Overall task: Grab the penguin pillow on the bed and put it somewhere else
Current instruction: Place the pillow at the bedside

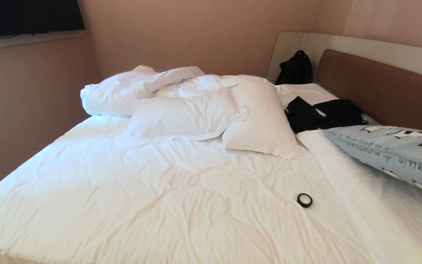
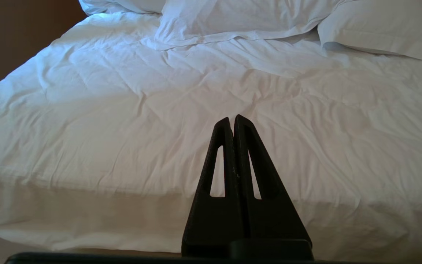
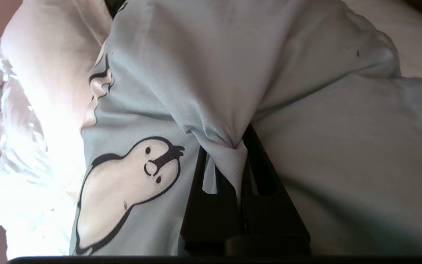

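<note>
1. The penguin pillow (image 1: 398,154) sits at about 3 o'clock in my head view, at the right edge of the bed (image 1: 141,190) near the headboard (image 1: 379,88), and it runs out of frame. Its near end looks raised off the sheet, so I judge the pick as made and the carry as under way or just starting.

2. I have the right gripper (image 3: 234,146) pinched tight on a fold of the pillow's light blue cover; the cloth bunches between the two fingers and the pillow body fills my wrist view, one penguin print at 8 o'clock of the grip.

3. Left to do, as I read it: carry the pillow clear and set it down elsewhere, then let go.

4. Around the pillow: dark clothing (image 1: 324,113) lies at its 10 o'clock, a white pillow (image 1: 262,121) farther left, and a small black ring (image 1: 304,200) on the sheet at 7 o'clock.

5. My left gripper (image 2: 233,121) hangs parked at the near side of the bed, fingers pressed together, holding nothing.
</note>
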You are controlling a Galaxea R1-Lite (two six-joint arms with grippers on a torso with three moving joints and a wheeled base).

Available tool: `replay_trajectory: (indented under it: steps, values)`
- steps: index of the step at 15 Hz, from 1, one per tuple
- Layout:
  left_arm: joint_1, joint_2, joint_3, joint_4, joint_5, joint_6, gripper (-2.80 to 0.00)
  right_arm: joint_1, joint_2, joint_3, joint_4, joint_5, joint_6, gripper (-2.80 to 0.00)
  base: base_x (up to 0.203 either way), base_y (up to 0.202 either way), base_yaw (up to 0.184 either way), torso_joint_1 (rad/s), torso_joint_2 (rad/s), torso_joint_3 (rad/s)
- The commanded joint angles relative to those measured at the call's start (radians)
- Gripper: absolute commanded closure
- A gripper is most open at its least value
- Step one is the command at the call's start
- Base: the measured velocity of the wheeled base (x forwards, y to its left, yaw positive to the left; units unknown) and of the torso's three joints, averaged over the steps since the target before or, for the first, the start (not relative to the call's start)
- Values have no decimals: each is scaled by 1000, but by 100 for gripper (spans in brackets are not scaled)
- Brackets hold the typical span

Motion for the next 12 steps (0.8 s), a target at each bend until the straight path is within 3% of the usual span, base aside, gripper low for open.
replay_trajectory:
  steps: [1, 12]
  values:
    - [0, 0, 2, 0, 1, 0, 0, -7, 6, -1, -5, -5, -1, 0, 0, 0, 0, 0, 0, 0]
    - [0, 0, 2, 0, 1, 0, 0, -35, 29, 36, -21, -10, -52, 0, 0, 0, 0, 0, 0, 0]
